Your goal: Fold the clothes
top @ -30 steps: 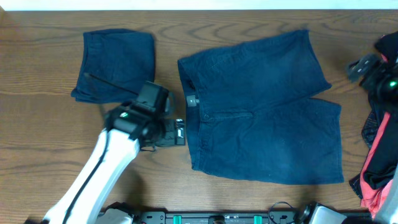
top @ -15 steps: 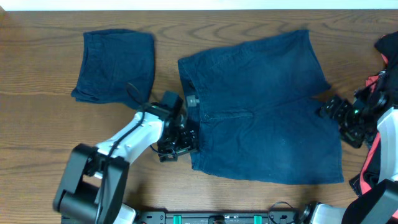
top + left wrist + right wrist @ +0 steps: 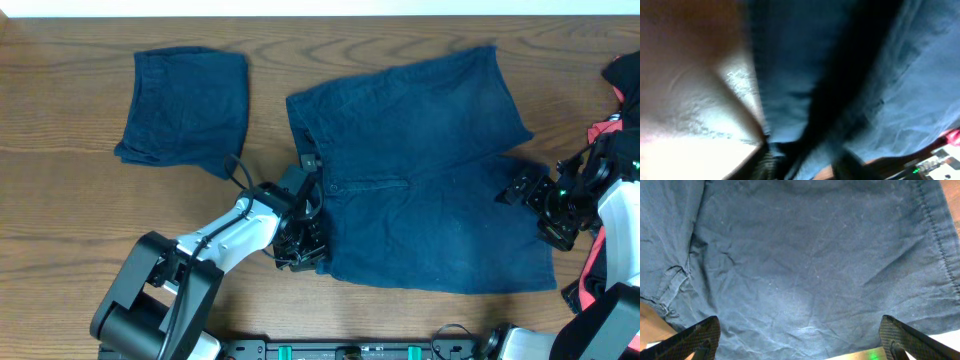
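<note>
The dark blue shorts (image 3: 420, 170) lie flat in the middle-right of the table (image 3: 60, 200). Their waistband is at the left, with the button (image 3: 309, 160) showing, and both legs point toward the right edge. The long axis runs left to right, tipped a little toward the upper right.

My left gripper (image 3: 300, 250) sits on the lower-left corner of the waistband and hides that corner from the overhead camera. The left wrist picture is a blur of blue cloth against pale table, so I cannot tell how those jaws stand.

My right gripper (image 3: 800, 337) hangs over the hem of the lower leg with its jaws spread wide. One fingertip shows in each bottom corner of the wrist view, with only cloth between them.

A folded blue garment (image 3: 185, 105) rests at upper left, well apart from the shorts. A red and black clothes pile (image 3: 620, 75) is cut off by the right edge and partly covered by the right arm.

Half a second ago the left gripper was just beside the waistband and the right one sat slightly further right. A second ago both were clear of the shorts.
</note>
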